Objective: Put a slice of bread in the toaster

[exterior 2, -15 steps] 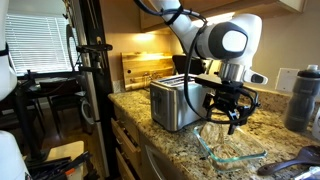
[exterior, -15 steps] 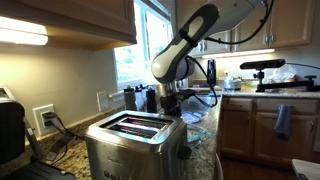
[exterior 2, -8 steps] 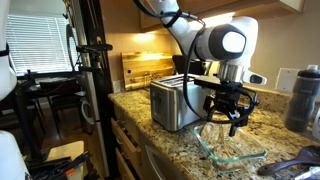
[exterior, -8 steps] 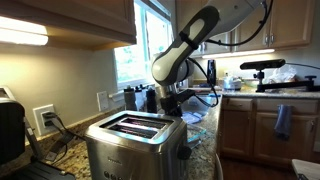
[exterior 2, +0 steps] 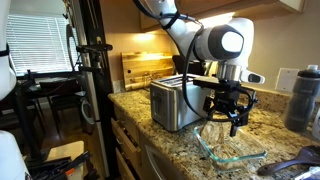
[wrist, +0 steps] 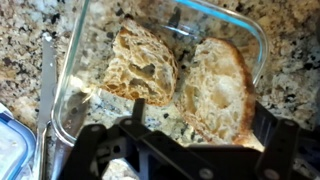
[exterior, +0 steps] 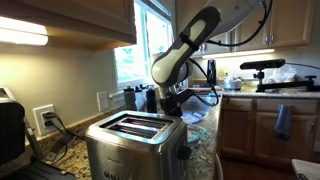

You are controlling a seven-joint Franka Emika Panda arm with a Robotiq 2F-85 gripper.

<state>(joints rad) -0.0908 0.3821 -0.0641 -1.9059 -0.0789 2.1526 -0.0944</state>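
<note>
Two tan slices of bread lie in a clear glass container (wrist: 75,100) on the granite counter: a left slice of bread (wrist: 142,65) and a right slice (wrist: 215,85). My gripper (wrist: 200,112) is open just above the container, its two black fingers on either side of the right slice, holding nothing. In both exterior views the gripper (exterior 2: 228,112) (exterior: 172,100) hangs over the glass container (exterior 2: 235,150), beside the stainless-steel toaster (exterior 2: 172,103) (exterior: 135,140). The toaster's two top slots show dark.
A black appliance (exterior: 10,130) and a wall outlet (exterior: 45,118) are beyond the toaster. A wooden board (exterior 2: 140,68) leans at the back wall. A grey bottle (exterior 2: 302,95) stands past the container. A blue-edged lid (wrist: 12,150) lies beside the container.
</note>
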